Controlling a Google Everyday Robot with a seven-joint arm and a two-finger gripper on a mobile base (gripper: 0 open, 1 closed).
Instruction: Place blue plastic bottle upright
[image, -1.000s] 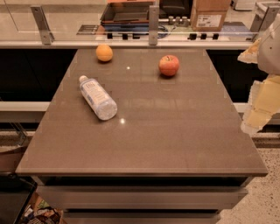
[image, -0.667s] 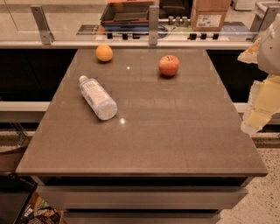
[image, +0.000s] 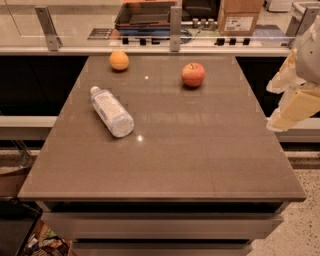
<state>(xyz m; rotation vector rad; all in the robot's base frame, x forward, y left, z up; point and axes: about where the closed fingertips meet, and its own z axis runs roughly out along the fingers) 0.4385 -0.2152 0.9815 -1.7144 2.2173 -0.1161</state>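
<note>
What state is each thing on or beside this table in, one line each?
blue plastic bottle: lying on its side, cap on.
orange: whole, resting near the far edge of the table.
apple: whole, sitting stem up.
gripper: beside the table's right edge, holding nothing, touching nothing.

Cream gripper (image: 278, 106) at rt, bottle (image: 112, 111) prob. bluish, red apple (image: 193, 75)

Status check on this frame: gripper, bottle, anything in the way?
Gripper beside the table's right edge, far from the bottle. Blue plastic bottle on its side, left of centre, cap toward the far edge. Orange and apple farther back, not touching it.
</note>
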